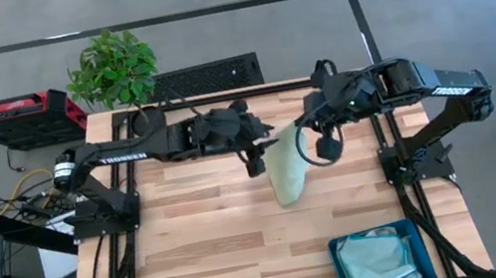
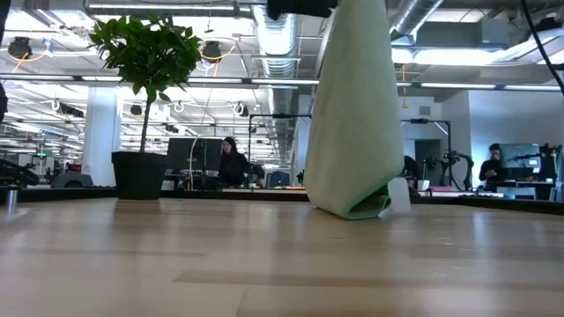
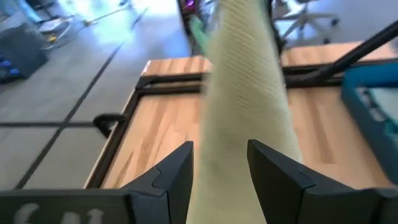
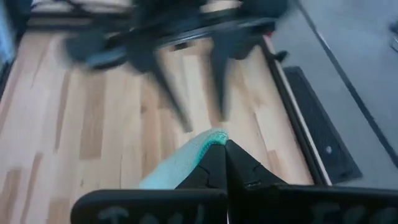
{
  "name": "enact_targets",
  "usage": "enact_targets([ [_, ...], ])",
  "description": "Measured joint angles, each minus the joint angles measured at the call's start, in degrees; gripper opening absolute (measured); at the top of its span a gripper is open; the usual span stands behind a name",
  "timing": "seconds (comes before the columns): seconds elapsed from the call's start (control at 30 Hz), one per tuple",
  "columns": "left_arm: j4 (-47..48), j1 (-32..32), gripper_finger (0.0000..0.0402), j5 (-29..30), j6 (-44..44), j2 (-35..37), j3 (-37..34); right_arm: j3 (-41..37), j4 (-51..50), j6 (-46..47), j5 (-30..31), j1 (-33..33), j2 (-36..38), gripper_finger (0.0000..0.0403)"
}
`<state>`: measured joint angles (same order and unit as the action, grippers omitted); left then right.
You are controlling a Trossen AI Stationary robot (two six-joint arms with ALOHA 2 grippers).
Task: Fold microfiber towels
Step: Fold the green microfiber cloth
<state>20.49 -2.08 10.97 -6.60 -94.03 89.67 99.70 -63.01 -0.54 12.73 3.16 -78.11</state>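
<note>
A light green microfiber towel hangs from my right gripper, which is shut on its top. The towel's lower end lies curled on the table. In the high view the towel sits at the table's middle, between the two arms. My left gripper is open and comes level from the table's left. Its two fingers stand on either side of the hanging towel. More towels lie in a teal bin at the near right. My right gripper pinches the towel's top edge between its two shut fingers, slanting down from the table's right. The towel hangs below the fingers with its lower end on the table. My left gripper: I cannot tell whether its fingers touch the towel.
A potted plant stands at the table's far left corner. The teal bin takes up the near right corner. Bare wood spreads over the near left half. People sit at desks in the room beyond the table.
</note>
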Motion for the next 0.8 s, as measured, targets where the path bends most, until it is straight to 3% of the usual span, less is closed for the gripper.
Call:
enact_targets([
  [0.3,2.6,-7.3,0.0145,-26.2,0.8,0.2,0.1,0.0,-5.8,-27.1,-10.5,3.0,0.0,0.0004],
  [0.57,3.6,-9.2,0.0145,-36.0,-0.2,0.2,0.1,0.0,-7.5,-39.4,-19.2,4.0,0.0,0.0004],
  [0.8,4.3,-9.4,0.0145,-36.2,-6.0,0.2,0.1,0.0,-5.3,-42.7,-21.9,2.9,0.0,0.0004],
])
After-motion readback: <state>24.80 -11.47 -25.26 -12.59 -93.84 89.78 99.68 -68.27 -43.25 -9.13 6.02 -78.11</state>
